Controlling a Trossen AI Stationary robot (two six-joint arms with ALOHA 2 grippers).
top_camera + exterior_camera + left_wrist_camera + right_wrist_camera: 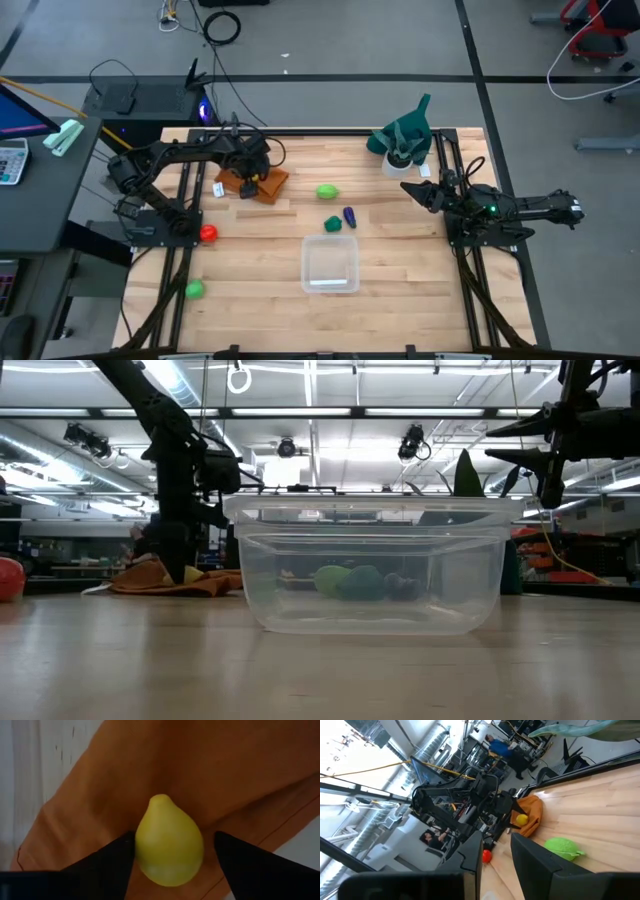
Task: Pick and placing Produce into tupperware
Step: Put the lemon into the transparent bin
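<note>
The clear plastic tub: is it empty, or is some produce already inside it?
Empty. From above, the tub shows only bare floor; the green and purple pieces lie on the table behind it.

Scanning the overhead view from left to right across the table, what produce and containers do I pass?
Light green piece at the table's near-left → red piece → orange-brown cloth → tupperware → white cup.

Overhead view straight down, low view table-level — both share clear tub [330, 266]
</note>
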